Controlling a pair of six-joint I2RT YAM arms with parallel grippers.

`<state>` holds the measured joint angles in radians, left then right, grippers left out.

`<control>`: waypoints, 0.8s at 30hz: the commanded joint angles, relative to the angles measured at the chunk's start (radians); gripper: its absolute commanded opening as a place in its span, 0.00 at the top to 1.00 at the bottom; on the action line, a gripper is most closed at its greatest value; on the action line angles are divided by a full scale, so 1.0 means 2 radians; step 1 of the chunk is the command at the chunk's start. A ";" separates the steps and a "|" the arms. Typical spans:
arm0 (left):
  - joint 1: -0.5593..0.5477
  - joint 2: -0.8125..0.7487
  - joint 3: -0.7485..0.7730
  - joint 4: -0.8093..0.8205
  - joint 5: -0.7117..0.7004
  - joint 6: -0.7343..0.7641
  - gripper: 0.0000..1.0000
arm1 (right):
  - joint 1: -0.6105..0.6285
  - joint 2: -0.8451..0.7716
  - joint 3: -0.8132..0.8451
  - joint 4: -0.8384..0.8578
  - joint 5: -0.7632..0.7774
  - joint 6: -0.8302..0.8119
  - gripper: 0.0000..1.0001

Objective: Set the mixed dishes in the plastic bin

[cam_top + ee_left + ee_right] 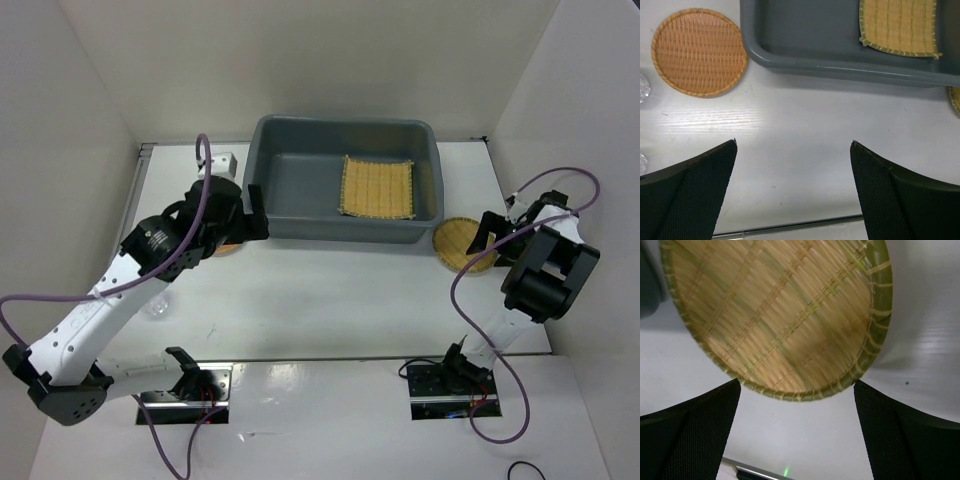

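The grey-blue plastic bin (340,232) stands at the back centre with the square yellow mat (377,187) lying flat inside it. Right of the bin, the straw-coloured woven disc (455,240) rests on the table; my right gripper (484,241) hovers open at its near edge (775,310), fingers apart and empty (797,384). The orange-brown disc (699,51) lies left of the bin's corner. My left gripper (794,145) is open over bare table just in front of the bin wall (840,67). A clear glass cup (157,303) sits near the left arm; another glass shows at the edge (642,87).
White enclosure walls close in on the left, back and right. A small white block (222,160) is part of the left gripper. Purple cables loop off both arms. The table's near edge has a metal strip (790,227).
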<state>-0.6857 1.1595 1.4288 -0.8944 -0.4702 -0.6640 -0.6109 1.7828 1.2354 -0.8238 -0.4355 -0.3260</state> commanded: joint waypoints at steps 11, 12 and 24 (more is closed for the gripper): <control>-0.002 0.010 -0.026 0.018 0.038 -0.058 0.00 | -0.026 0.089 -0.036 0.100 -0.052 0.057 0.02; -0.002 0.010 -0.031 0.018 0.038 -0.058 0.00 | -0.026 0.096 -0.036 0.100 -0.073 0.057 0.02; -0.002 0.020 -0.017 0.008 0.059 -0.074 0.00 | -0.057 0.217 0.006 0.072 -0.217 0.046 0.91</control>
<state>-0.6857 1.1954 1.3720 -0.8833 -0.3649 -0.7738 -0.7116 2.1548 1.2823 -0.7212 -0.9920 -0.1783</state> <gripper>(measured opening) 1.001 0.126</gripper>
